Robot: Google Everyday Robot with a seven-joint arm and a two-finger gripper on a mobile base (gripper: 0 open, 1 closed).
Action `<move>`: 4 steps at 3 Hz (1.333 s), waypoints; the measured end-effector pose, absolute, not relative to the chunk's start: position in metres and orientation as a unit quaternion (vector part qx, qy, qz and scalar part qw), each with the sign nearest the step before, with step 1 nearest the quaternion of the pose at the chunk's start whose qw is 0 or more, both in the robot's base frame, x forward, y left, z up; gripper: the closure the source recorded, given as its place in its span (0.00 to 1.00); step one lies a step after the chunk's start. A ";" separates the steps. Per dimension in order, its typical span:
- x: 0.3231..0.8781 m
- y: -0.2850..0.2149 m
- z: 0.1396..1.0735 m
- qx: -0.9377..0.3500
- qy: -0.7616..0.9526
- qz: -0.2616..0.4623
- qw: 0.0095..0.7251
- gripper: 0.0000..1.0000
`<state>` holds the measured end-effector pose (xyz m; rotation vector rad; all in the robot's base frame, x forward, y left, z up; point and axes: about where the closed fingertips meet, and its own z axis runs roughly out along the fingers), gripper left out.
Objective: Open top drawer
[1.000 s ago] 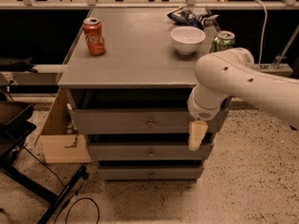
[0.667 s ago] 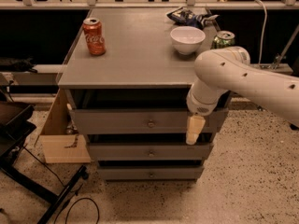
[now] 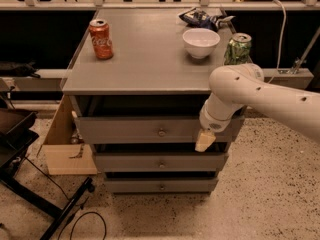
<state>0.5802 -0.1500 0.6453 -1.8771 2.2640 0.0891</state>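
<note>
The top drawer (image 3: 125,129) is the widest grey front of three, just under the cabinet top, with a small round metal knob (image 3: 161,132) at its middle. A dark gap shows above its front panel. My gripper (image 3: 205,140) hangs from the white arm (image 3: 260,94) at the drawer's right end. Its cream tip lies over the lower edge of the front panel, well right of the knob. I cannot tell whether it touches the panel.
Two narrower drawer fronts, middle (image 3: 150,162) and bottom (image 3: 150,186), sit below. On the cabinet top stand a red cola can (image 3: 101,39), a white bowl (image 3: 201,42), a green can (image 3: 237,49) and a snack bag (image 3: 202,18). A cardboard box (image 3: 62,144) and a black stand (image 3: 30,194) are at the left.
My gripper has shifted slightly left and down along the top drawer's right end. The drawer and the objects on top have not visibly moved.
</note>
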 end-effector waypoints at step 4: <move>0.579 -0.150 0.659 -0.636 0.765 0.031 0.096 1.00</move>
